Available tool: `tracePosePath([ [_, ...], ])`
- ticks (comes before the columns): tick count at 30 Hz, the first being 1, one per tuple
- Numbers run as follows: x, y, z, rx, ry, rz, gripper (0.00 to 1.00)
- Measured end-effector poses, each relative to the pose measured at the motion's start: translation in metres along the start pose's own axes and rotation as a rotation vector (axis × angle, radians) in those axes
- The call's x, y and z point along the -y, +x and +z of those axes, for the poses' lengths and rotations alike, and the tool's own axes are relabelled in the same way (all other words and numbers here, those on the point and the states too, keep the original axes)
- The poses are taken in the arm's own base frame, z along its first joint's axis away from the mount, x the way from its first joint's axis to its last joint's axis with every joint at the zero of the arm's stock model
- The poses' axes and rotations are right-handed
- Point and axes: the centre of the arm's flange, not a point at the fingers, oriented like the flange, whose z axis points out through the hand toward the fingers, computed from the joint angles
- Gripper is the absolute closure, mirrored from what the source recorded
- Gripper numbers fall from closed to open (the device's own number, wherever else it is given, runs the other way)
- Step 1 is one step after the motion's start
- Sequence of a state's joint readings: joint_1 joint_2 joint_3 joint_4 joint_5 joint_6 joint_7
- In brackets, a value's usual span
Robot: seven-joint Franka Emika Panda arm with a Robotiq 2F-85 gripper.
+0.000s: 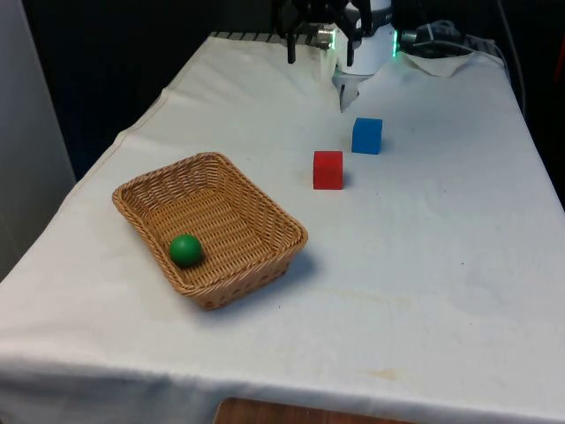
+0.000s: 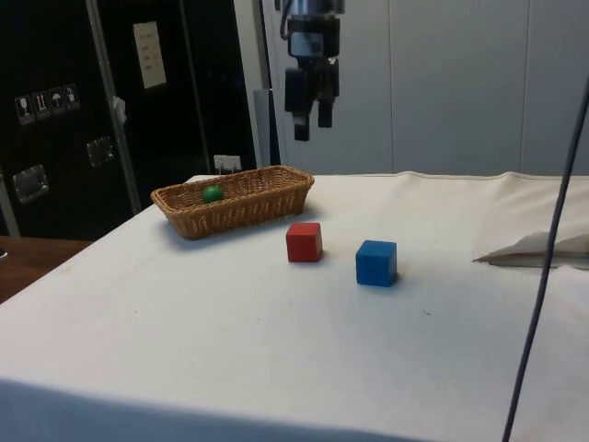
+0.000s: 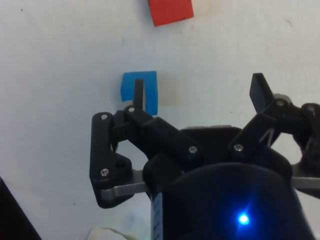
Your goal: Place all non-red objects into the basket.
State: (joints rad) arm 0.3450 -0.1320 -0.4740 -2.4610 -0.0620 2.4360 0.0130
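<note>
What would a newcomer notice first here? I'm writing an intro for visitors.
Probably the two bright cubes on the white cloth: a red cube and a blue cube standing close together but apart. Next, the wicker basket nearer the front view's left, with a green ball inside. The open gripper hangs well above the table.

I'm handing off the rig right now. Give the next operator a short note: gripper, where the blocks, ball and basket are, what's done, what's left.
Gripper: open, holding nothing, raised high above the table.
Green ball: already in the wicker basket.
Blue cube: on the cloth outside the basket, beside the red cube, apart from it.
Done: the ball.
Left: put the blue cube into the basket. The red cube stays on the table.
</note>
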Motion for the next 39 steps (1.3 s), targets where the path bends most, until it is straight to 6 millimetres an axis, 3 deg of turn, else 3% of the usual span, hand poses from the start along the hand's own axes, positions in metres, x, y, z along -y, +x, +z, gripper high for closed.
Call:
tracePosePath([
  [20,0.015,-0.063,0.021,-0.005,0.045,-0.024,0.0],
  [39,0.057,-0.108,0.058,-0.002,0.041,-0.048,0.0],
])
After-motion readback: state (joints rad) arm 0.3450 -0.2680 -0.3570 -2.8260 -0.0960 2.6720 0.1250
